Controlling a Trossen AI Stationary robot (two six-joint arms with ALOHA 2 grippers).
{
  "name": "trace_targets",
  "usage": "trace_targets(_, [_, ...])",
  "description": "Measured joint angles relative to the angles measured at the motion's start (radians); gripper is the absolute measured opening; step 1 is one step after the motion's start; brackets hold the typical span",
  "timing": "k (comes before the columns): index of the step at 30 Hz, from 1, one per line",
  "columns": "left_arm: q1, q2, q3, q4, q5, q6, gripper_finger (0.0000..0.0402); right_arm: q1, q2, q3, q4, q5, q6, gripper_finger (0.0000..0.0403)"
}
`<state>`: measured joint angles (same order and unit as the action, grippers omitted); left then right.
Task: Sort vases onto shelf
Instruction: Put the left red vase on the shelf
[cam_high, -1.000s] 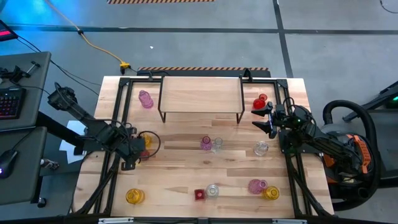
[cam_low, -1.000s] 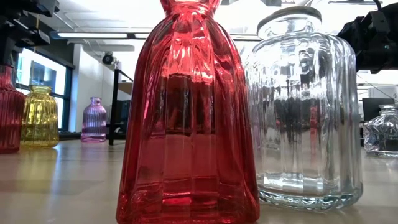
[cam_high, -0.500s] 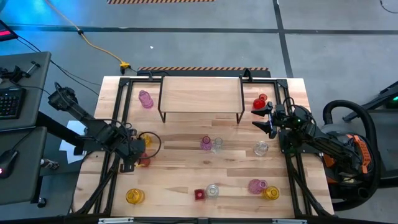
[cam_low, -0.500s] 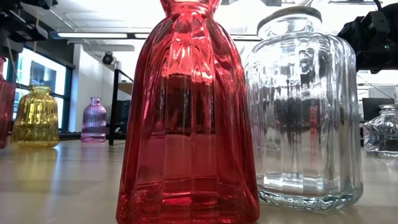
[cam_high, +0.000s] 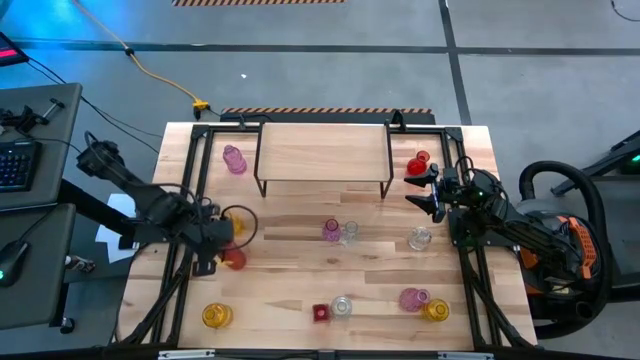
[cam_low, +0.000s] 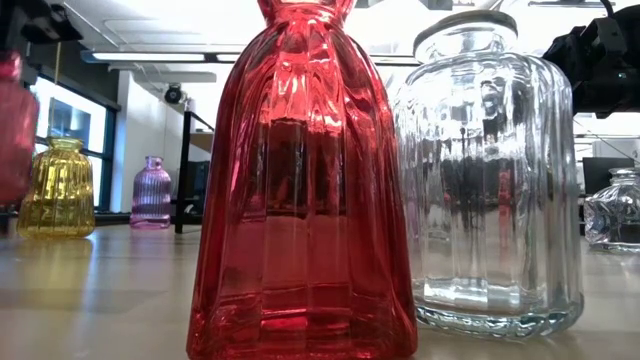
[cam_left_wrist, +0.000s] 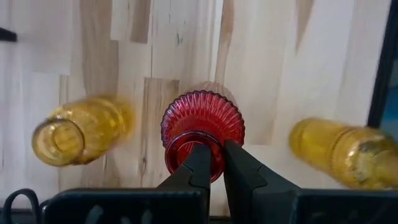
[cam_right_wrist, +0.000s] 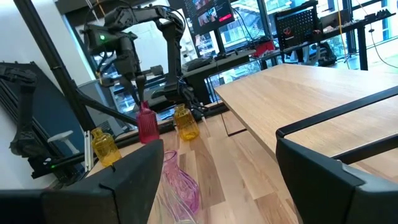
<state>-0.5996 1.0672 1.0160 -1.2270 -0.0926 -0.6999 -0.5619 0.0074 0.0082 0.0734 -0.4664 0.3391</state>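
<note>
You have the left gripper (cam_left_wrist: 212, 163) clenched on the neck of a red ribbed vase (cam_left_wrist: 203, 127) over the table's left side, clear of the shelf (cam_high: 322, 152), while the right gripper (cam_high: 424, 188) waits with fingers spread beside the shelf's right end.

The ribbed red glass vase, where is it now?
The ribbed red glass vase hangs in the left gripper, on the table's left side beside a yellow glass vase.

The table (cam_high: 300, 270) is seen from straight overhead; at tabletop level a red vase (cam_low: 300, 180) fills the view; the shelf (cam_right_wrist: 311, 93) is shared with the right wrist.
</note>
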Motion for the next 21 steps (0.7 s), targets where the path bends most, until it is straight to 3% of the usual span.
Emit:
trace_targets(8, [0.093,-0.001,0.112,-0.001,-0.072,0.067,0.0008,0.000,0.000,0.000,0.000,0.000,0.000,0.0302])
trace_targets(21, [0.304,-0.001,0.193,-0.003,-0.162,0.247,0.0008,0.000,0.000,0.000,0.000,0.000,0.000,0.0302])
